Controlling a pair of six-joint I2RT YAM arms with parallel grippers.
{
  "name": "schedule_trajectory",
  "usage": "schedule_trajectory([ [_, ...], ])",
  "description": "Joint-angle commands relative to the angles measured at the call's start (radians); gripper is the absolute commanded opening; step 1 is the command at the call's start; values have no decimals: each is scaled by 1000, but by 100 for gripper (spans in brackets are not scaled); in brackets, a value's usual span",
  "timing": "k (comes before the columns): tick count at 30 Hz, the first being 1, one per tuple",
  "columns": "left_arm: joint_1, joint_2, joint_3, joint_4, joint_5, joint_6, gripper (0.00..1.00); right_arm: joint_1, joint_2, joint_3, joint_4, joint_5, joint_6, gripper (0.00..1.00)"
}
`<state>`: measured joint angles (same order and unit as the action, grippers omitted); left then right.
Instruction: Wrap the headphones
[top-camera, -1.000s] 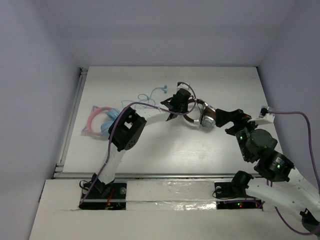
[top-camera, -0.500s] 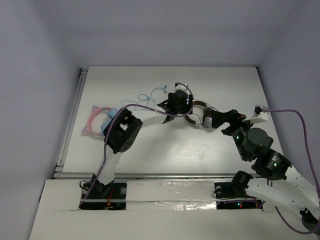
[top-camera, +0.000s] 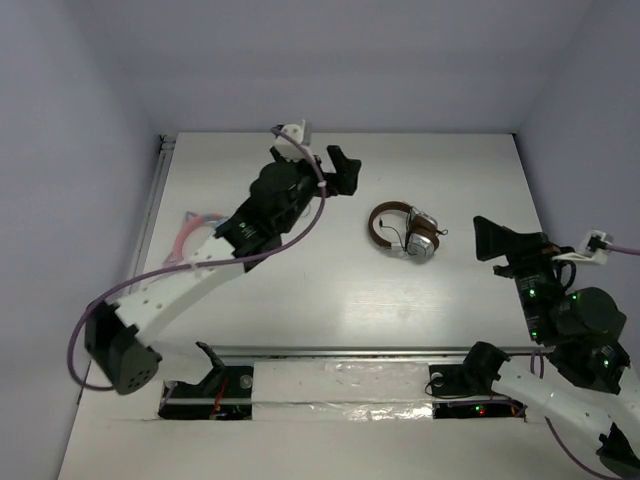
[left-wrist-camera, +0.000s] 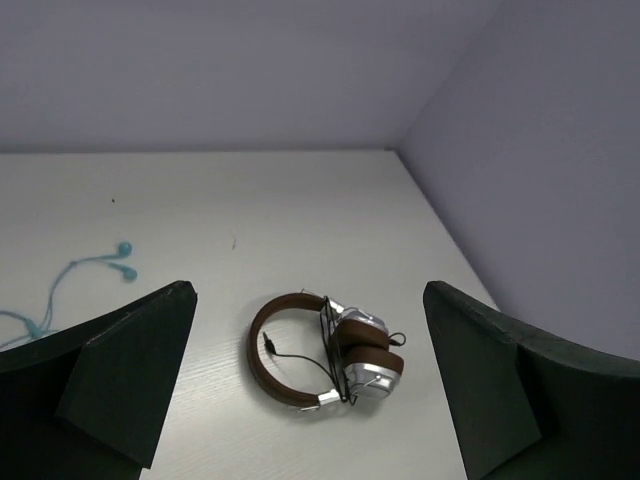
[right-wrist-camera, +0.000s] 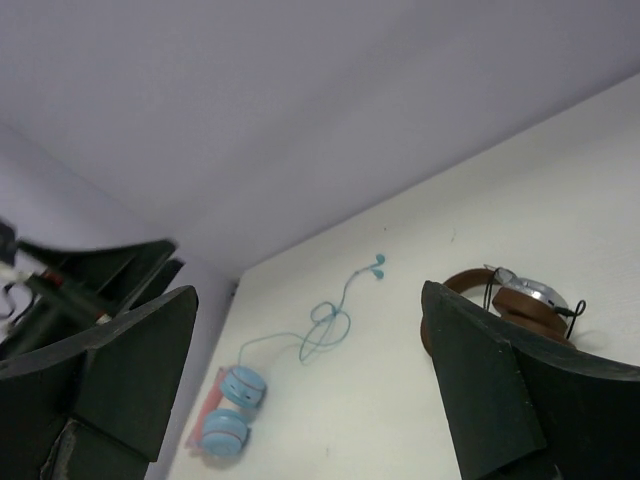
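The headphones (top-camera: 405, 232) lie free on the white table (top-camera: 330, 290), right of centre. They have a brown headband, brown pads and silver earcups. In the left wrist view the headphones (left-wrist-camera: 325, 350) show their thin black cable wound around the folded earcups, with the plug end lying inside the headband loop. My left gripper (top-camera: 342, 172) hangs open above the table, up and to the left of them, holding nothing. My left gripper (left-wrist-camera: 305, 295) looks down on them between its wide-spread fingers. My right gripper (top-camera: 497, 240) stands open to their right, also holding nothing. Its wrist view shows the headphones (right-wrist-camera: 520, 300) partly behind the right finger.
Pink-and-blue headphones (right-wrist-camera: 228, 408) lie at the table's left side, partly under the left arm (top-camera: 230, 255) in the top view. Light-blue earbuds (right-wrist-camera: 340, 312) with a tangled cord lie between them and the brown set. Walls enclose the table on the left, back and right.
My left gripper opened, let go of the headphones and rose away to the back left. My right gripper drew back to the right. The headphones now lie alone on the table.
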<state>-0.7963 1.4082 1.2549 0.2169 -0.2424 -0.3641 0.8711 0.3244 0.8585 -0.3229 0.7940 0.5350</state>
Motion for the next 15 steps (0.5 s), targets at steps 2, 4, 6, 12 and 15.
schedule_trajectory([
  [2, 2, -230, -113, -11, -67, 7, 99, -4, -65, 53, 13, 54, -32, 100],
  [4, 2, -287, -156, -8, -84, 10, 99, -4, -91, 39, 28, 60, -38, 100],
  [6, 2, -342, -193, -2, -93, 16, 99, -4, -81, 28, 35, 60, -33, 100],
  [12, 2, -341, -195, -70, -104, 0, 99, -4, 13, 42, 11, 8, -7, 100],
  [15, 2, -333, -177, -109, -114, -6, 99, -4, 38, 65, 7, -2, -9, 100],
])
